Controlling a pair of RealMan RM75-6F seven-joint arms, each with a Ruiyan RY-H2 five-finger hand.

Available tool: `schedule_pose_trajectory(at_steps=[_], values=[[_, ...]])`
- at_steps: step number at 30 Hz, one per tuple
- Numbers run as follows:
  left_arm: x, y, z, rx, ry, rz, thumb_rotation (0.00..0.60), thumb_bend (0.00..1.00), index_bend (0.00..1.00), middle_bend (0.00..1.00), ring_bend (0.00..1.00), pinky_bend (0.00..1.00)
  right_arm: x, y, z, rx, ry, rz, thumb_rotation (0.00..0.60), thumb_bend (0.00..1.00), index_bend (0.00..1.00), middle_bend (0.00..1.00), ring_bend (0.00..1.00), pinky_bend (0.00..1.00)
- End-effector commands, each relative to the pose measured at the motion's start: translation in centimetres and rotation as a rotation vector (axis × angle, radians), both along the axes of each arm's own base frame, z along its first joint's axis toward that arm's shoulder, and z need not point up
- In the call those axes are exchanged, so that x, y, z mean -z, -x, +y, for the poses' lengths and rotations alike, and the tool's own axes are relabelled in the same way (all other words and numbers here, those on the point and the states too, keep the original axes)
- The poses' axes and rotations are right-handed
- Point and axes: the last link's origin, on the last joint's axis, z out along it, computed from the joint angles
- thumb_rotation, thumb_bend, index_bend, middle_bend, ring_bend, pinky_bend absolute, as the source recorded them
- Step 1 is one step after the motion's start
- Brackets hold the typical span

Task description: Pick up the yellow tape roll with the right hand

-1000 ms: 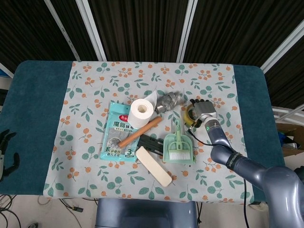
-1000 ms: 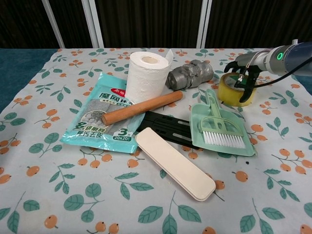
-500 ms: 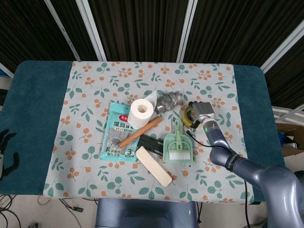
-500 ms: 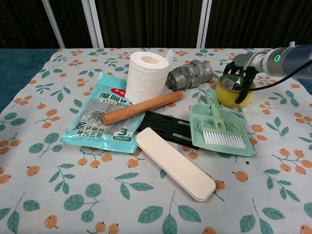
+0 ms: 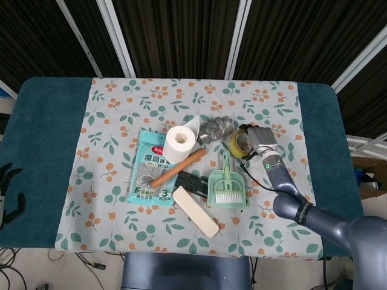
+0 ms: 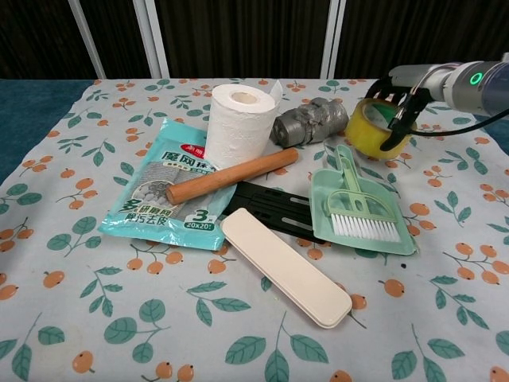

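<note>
The yellow tape roll [image 6: 371, 127] hangs tilted a little above the floral cloth, right of the grey tape roll; in the head view the yellow tape roll [image 5: 239, 142] shows left of the wrist. My right hand [image 6: 404, 102] grips it, fingers hooked through its hole and over its rim; the right hand [image 5: 260, 138] is seen from above in the head view. My left hand [image 5: 7, 192] hovers over the table's left end, fingers apart and holding nothing.
A green dustpan with brush [image 6: 356, 211] lies just in front of the tape. Left of it are a grey tape roll [image 6: 308, 120], toilet paper [image 6: 238, 114], a wooden rod [image 6: 231, 176], a packet [image 6: 169, 189], a black strip [image 6: 274, 213] and a cream case [image 6: 285, 266].
The right hand has lifted the yellow tape roll off the cloth and tilted it; a second ago it lay on the table under the fingers.
</note>
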Motion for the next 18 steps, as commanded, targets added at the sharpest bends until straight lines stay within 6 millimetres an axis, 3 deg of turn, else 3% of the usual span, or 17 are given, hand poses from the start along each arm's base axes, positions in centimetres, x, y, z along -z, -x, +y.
schedule_pose_trajectory(at_steps=[1, 11, 18], values=[[0.1, 0.0, 0.0, -0.001, 0.004, 0.001, 0.600, 0.55, 0.18, 0.06, 0.06, 0.00, -2.0, 0.2, 0.2, 0.005, 0.044, -0.066, 0.600, 0.36, 0.48, 0.49, 0.50, 0.39], [0.2, -0.1, 0.0, -0.006, 0.004, 0.005, 0.600, 0.55, 0.18, 0.06, 0.06, 0.00, -7.5, -0.5, 1.9, 0.059, 0.078, -0.503, 0.600, 0.31, 0.48, 0.47, 0.47, 0.35], [0.3, -0.2, -0.1, -0.004, 0.005, 0.004, 0.600, 0.55, 0.18, 0.06, 0.06, 0.00, -9.8, -1.0, 3.2, 0.029, 0.056, -0.761, 0.600, 0.31, 0.48, 0.47, 0.47, 0.34]])
